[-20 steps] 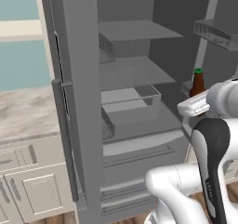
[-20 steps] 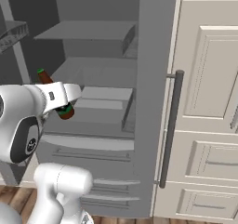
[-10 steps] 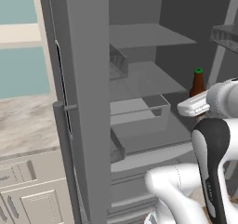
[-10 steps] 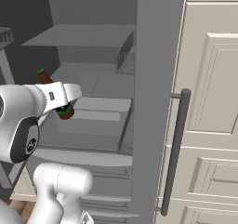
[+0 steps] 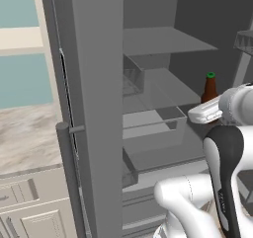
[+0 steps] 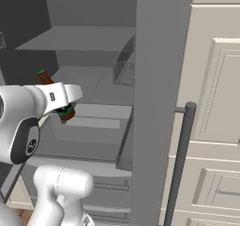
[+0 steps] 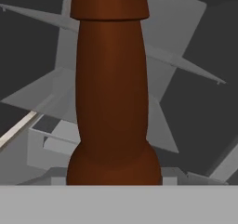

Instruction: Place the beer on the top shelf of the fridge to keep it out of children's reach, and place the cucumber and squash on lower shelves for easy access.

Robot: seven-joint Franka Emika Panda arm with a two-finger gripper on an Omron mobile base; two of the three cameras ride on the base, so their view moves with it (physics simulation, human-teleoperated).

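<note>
Hand view: brown, narrow-necked beer (image 7: 111,93) looms close.

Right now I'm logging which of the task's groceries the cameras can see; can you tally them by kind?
Beer bottles: 1, the beer in the claw, in front of the open fridge.
Total: 1

The beer (image 5: 210,89) is a small brown glass bottle with a narrow neck and a green cap. It stands almost upright in the left base view and tilted in the right base view (image 6: 56,94), held in front of the open fridge (image 5: 91,108). It is level with the fridge's middle shelves, below the top shelf (image 5: 163,40), a flat grey slab. The lower shelves (image 6: 101,115) are grey and translucent, with bins.
</note>
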